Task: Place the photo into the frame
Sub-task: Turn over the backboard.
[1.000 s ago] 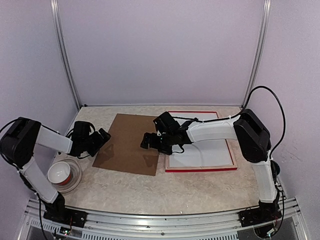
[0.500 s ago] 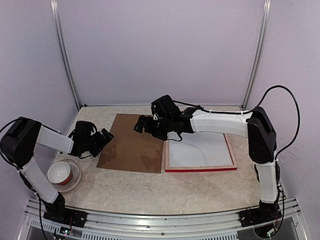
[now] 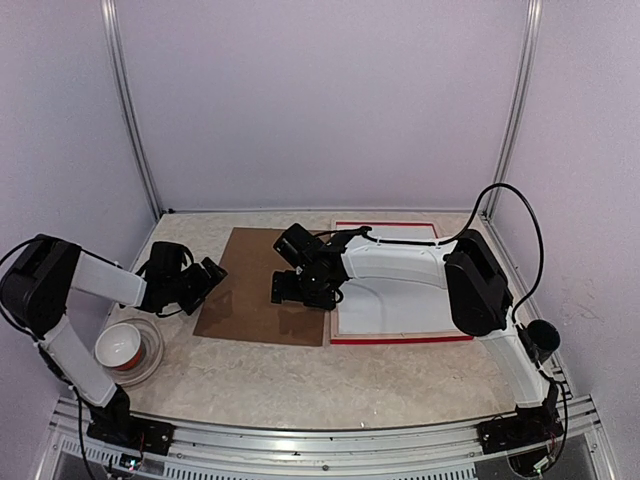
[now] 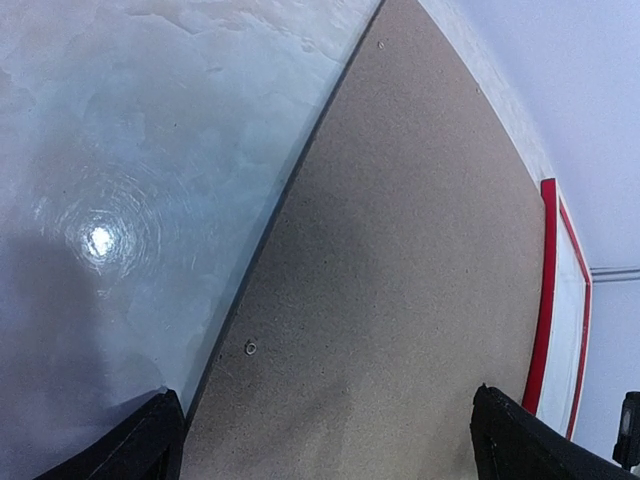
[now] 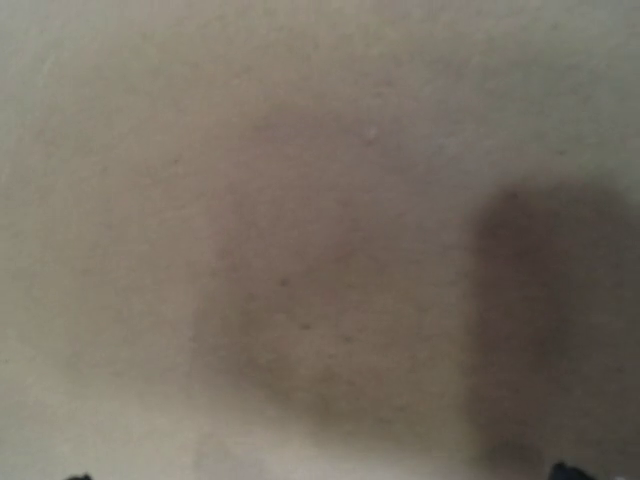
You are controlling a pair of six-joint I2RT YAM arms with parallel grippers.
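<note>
The frame (image 3: 400,338) lies flat at the right of the table, red edges showing, with a white sheet (image 3: 400,300) inside it. No cat print shows in any view. A brown backing board (image 3: 250,300) lies to its left. My right gripper (image 3: 287,289) hovers low over the board's right part. Its wrist view shows only blurred brown board (image 5: 300,250) very close, with the fingertips far apart at the bottom corners, empty. My left gripper (image 3: 207,272) is open and empty at the board's left edge (image 4: 260,270). The frame's red edge (image 4: 547,300) shows at the right of that view.
A white and red bowl (image 3: 120,345) in a clear dish stands at the front left, beside the left arm. Purple walls with metal posts close in the back and sides. A black cable (image 3: 520,200) arcs above the right arm.
My right gripper has swung from the frame's left edge toward the back, then down and left onto the brown board. The left arm has barely moved.
</note>
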